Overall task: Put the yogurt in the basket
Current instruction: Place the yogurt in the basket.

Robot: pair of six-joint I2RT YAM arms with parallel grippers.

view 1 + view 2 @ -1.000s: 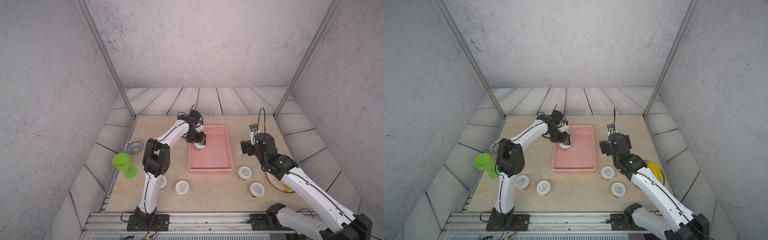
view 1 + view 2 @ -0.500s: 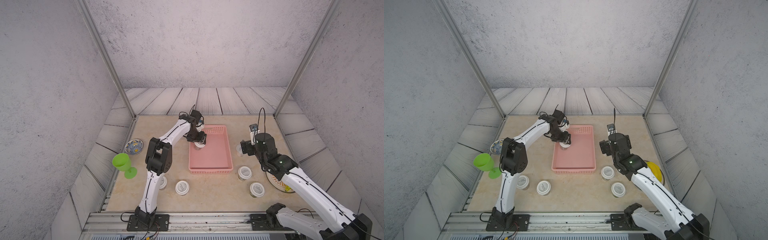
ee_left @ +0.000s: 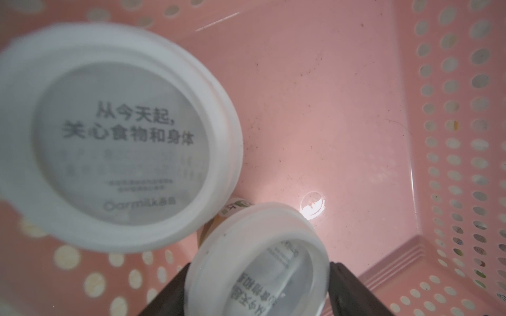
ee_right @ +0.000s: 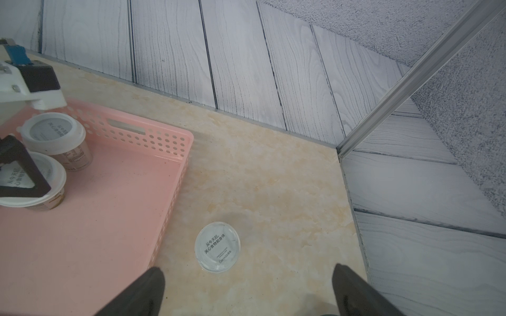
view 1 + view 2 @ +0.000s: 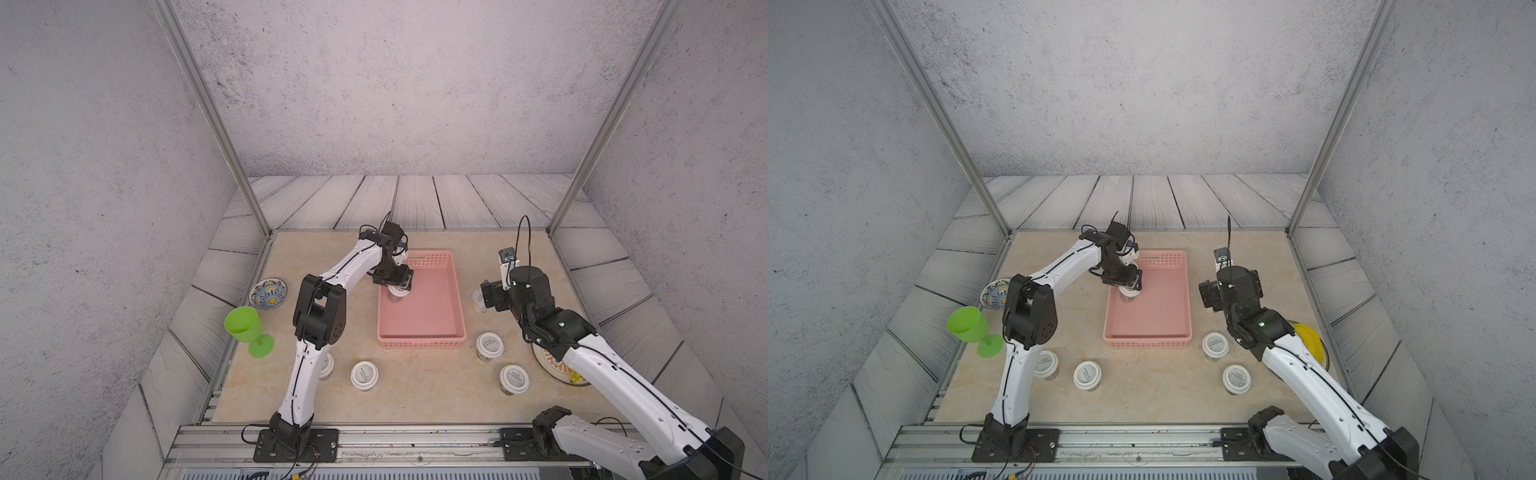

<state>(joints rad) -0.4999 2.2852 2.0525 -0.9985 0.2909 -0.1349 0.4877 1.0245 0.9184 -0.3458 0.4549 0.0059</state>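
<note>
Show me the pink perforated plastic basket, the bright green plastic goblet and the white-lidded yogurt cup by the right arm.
basket (image 5: 422, 341): in a top view, near wall.
goblet (image 5: 243, 326): in a top view, bowl.
yogurt cup (image 4: 217, 247): right wrist view, lid centre.

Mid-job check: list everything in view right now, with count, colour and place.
table: one, beige.
basket: one, pink, table centre.
yogurt cups: seven, white lids; two in the basket, two front left, two front right, one right of the basket.
goblet: one, bright green, left edge.
small dish: one, blue-yellow pattern, behind the goblet.
plate: one, orange pattern, front right, partly under the right arm.
left tool: one, black, inside the basket, flanking a cup; grip unclear.
right tool: one, black, open, over the table near the lone cup.
</note>
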